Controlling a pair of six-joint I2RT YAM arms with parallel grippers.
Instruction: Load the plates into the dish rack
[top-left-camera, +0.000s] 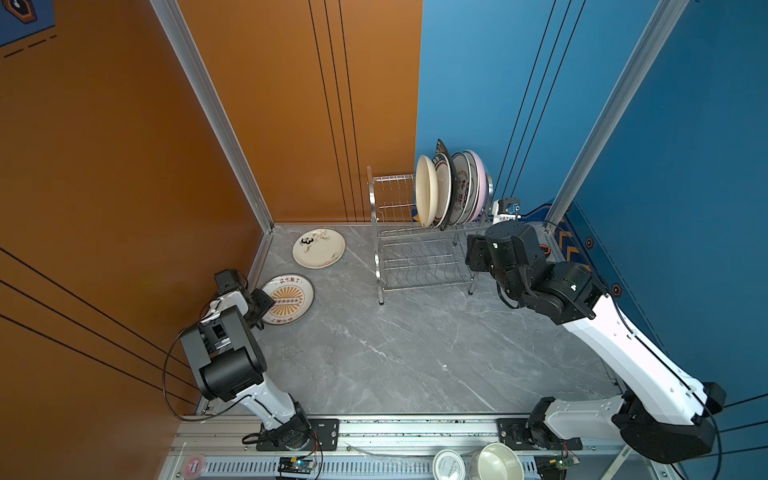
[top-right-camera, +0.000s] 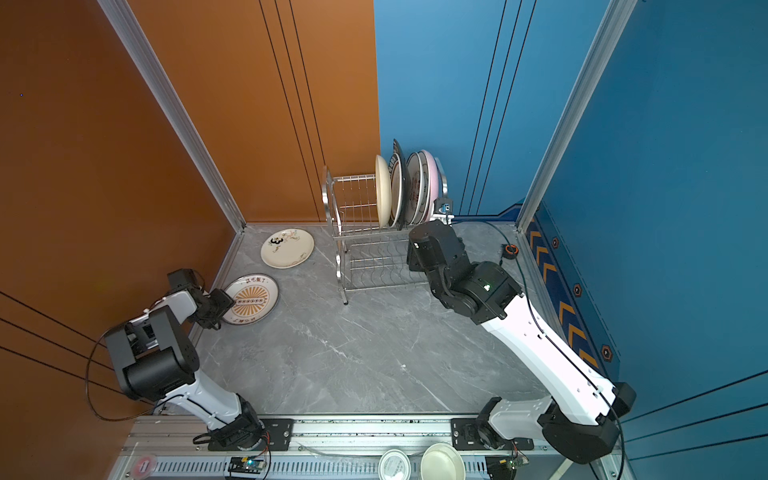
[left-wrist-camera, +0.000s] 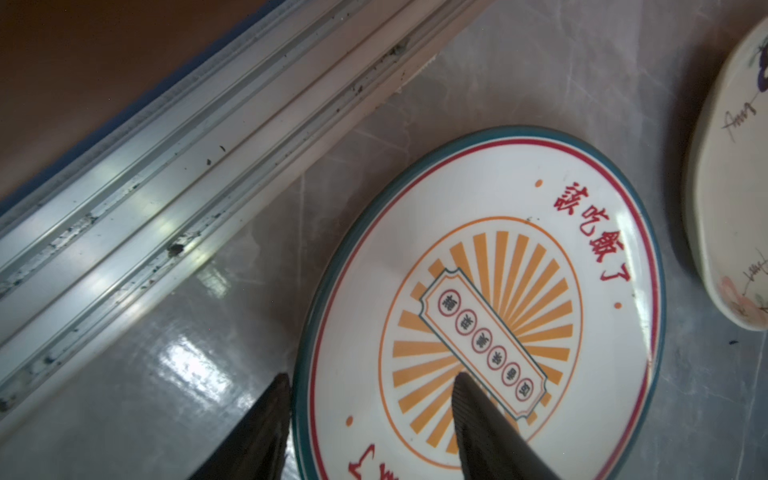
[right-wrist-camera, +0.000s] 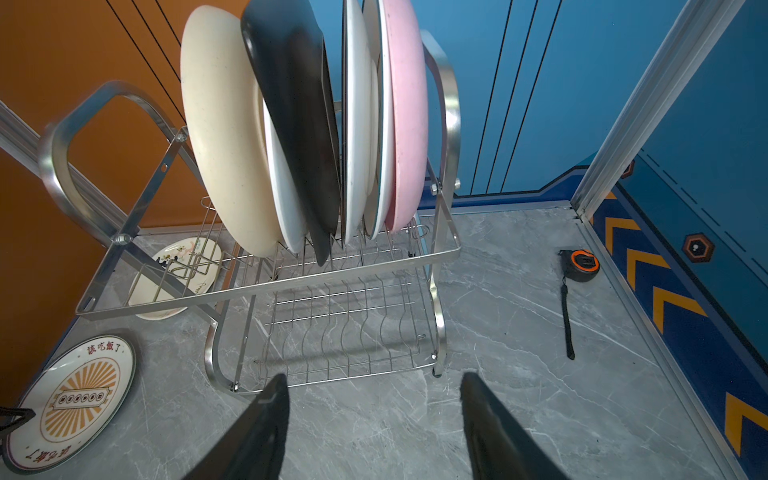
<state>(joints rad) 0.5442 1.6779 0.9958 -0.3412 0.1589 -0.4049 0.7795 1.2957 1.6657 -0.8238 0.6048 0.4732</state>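
Note:
An orange sunburst plate (top-left-camera: 291, 299) (top-right-camera: 253, 299) (left-wrist-camera: 498, 270) (right-wrist-camera: 75, 399) lies flat at the table's left edge. My left gripper (left-wrist-camera: 370, 378) (top-left-camera: 261, 300) is open and straddles its near rim: one finger is outside the rim, the other over the plate's face. A cream panda plate (top-left-camera: 319, 248) (top-right-camera: 287, 248) (left-wrist-camera: 727, 208) lies flat behind it. The dish rack (top-left-camera: 379, 270) (top-right-camera: 340, 266) (right-wrist-camera: 270, 291) holds several upright plates in its upper tier, from cream (right-wrist-camera: 224, 124) through black (right-wrist-camera: 295, 104) to pink (right-wrist-camera: 409, 116). My right gripper (right-wrist-camera: 374, 376) is open and empty above the table before the rack.
An aluminium frame rail (left-wrist-camera: 166, 187) and the orange wall run close beside the sunburst plate. A tape measure (right-wrist-camera: 579, 266) (top-right-camera: 511, 250) lies right of the rack. A cream bowl (top-left-camera: 496, 461) and a tin lid (top-left-camera: 448, 465) sit on the front rail.

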